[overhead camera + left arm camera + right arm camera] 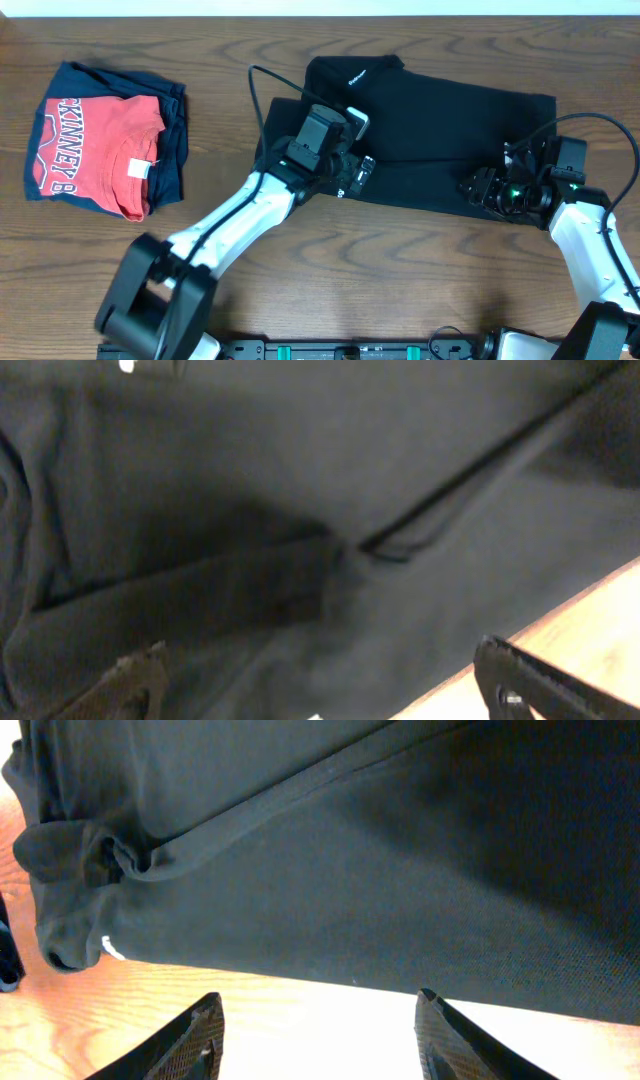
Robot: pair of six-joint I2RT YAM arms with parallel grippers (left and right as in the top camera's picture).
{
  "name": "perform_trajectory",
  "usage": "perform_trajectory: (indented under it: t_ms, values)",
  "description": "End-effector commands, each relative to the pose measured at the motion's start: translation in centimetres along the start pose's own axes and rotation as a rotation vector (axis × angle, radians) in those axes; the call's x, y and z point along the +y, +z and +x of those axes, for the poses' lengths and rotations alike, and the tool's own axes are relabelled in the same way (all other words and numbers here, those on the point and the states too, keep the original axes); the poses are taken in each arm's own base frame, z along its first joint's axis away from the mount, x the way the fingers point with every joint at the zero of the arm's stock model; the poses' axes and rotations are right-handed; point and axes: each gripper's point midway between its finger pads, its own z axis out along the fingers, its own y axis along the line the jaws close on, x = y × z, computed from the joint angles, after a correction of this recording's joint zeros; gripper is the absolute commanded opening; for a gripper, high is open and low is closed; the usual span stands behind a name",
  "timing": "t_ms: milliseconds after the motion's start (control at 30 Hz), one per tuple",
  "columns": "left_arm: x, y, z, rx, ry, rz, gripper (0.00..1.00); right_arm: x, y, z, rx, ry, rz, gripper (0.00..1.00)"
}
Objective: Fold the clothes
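The black shirt (440,130) lies folded into a long band across the middle and right of the table, small white lettering at its upper left. My left gripper (352,176) is open above the shirt's front left edge; its wrist view shows black fabric (300,510) with a seam between the open fingers (325,685). My right gripper (478,186) is open at the shirt's front right edge; its wrist view shows the open fingers (318,1035) over bare wood just short of the hem (350,890), holding nothing.
A red T-shirt with white letters (95,145) lies on a folded navy garment (170,150) at the far left. Bare wooden table (400,280) lies in front of the shirt. Cables run from both arms over the shirt.
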Motion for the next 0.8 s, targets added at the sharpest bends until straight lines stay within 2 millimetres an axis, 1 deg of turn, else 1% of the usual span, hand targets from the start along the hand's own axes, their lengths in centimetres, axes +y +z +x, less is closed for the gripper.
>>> perform_trajectory:
  t_ms: [0, 33, 67, 100, 133, 200, 233, 267, 300, 333, 367, 500, 633, 700, 767]
  values:
    - [0.1, 0.1, 0.9, 0.051, -0.028, 0.003, 0.88, 0.6, -0.2, -0.3, -0.01, -0.029, -0.007, 0.59]
    - [0.7, 0.6, 1.8, 0.085, -0.034, -0.024, 0.74, 0.6, -0.2, -0.3, -0.01, -0.029, -0.007, 0.6]
    - [1.2, 1.1, 2.5, 0.109, -0.043, -0.046, 0.59, 0.5, -0.2, -0.3, -0.01, -0.029, -0.007, 0.6]
    - [1.5, 1.6, 3.0, 0.124, -0.057, -0.059, 0.47, 0.6, -0.2, -0.3, -0.01, -0.029, -0.007, 0.6]
    - [1.8, 2.1, 3.5, 0.135, -0.076, -0.072, 0.44, 0.6, -0.2, -0.3, -0.01, -0.029, -0.007, 0.6]
    - [2.1, 3.4, 4.0, 0.145, -0.088, -0.076, 0.43, 0.6, -0.2, -0.3, -0.01, -0.029, -0.007, 0.6]
    - [2.3, 4.1, 4.3, 0.147, -0.088, -0.076, 0.4, 0.6, -0.2, -0.3, -0.01, -0.029, -0.007, 0.6]
    - [2.4, 4.6, 4.4, 0.145, -0.088, -0.076, 0.35, 0.6, -0.2, -0.3, -0.011, -0.029, -0.007, 0.6]
    - [2.5, 5.2, 4.6, 0.145, -0.088, -0.076, 0.27, 0.6, -0.2, -0.4, -0.011, -0.029, -0.008, 0.6]
    - [2.6, 5.6, 4.8, 0.148, -0.089, -0.076, 0.23, 0.6, -0.2, -0.4, -0.011, -0.029, -0.008, 0.6]
    - [2.7, 6.0, 5.1, 0.152, -0.089, -0.076, 0.21, 0.6, -0.2, -0.4, -0.012, -0.03, -0.008, 0.6]
    - [3.1, 7.0, 5.6, 0.156, -0.089, -0.088, 0.19, 0.5, -0.2, -0.4, -0.012, -0.03, -0.006, 0.61]
    - [4.4, 7.7, 5.8, 0.146, -0.083, -0.155, 0.19, 0.5, -0.2, -0.4, -0.014, -0.031, -0.004, 0.61]
    - [4.8, 8.2, 5.4, 0.123, -0.079, -0.173, 0.19, 0.5, -0.2, -0.4, -0.014, -0.031, -0.004, 0.61]
    - [5.0, 8.5, 4.5, 0.079, -0.075, -0.18, 0.18, 0.5, -0.2, -0.4, -0.015, -0.031, -0.004, 0.61]
